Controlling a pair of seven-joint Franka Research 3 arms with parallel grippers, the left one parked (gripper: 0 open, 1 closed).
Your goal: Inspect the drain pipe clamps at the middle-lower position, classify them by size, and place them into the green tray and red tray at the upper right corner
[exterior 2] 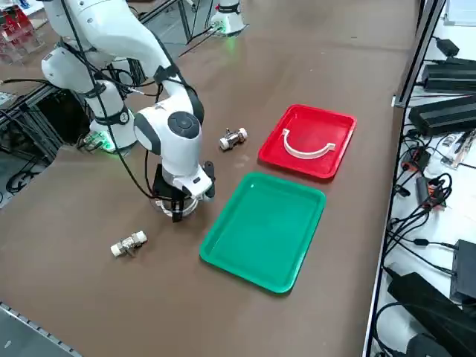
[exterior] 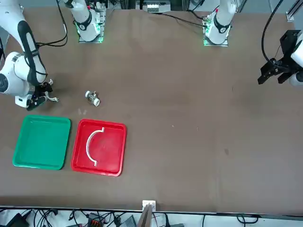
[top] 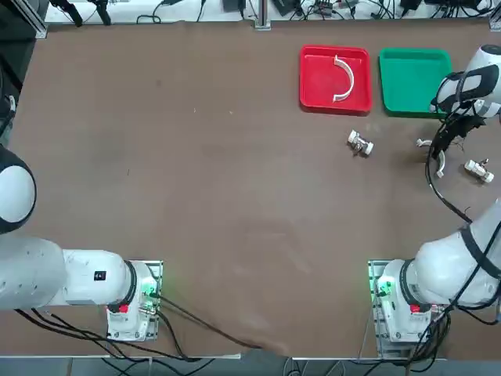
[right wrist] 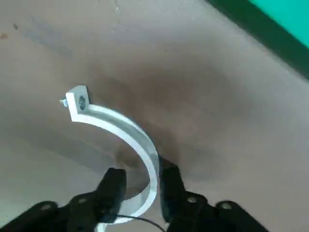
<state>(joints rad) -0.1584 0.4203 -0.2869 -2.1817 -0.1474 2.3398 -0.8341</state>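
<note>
Right arm's black two-finger claw [right wrist: 140, 186] low over the brown surface [top: 196, 196], just short of the shallow square green plastic tray with a raised rim [top: 413, 81], fingers astride the thin white C-shaped plastic drain pipe clamp [right wrist: 126, 145] and close against its band on either side, though not clearly pressing it. Clamp apparently lying on the surface beside the green tray, one tabbed end curving away from the claw, the other hidden low between the fingers. Second white half-ring clamp [top: 343, 78] already inside the shallow square red plastic tray [top: 313, 98], next to the green one. Two stubby silver-white metal fittings nearby, one [top: 360, 143] below the red tray, one [top: 478, 169] close to the arm. Likely risks: grip on a narrow curved band, well off the ring's middle, so possible swing or twist on lifting, or a slide out between the fingers. Possible squeeze that flexes the springy plastic and flicks it away. Free tabbed end liable to catch the green tray's raised rim on the way over, since tray and clamp sit so close. Possible knock of the fitting near the arm. Wrong tray also a risk if size is misjudged; larger or smaller hard to tell from here.
</note>
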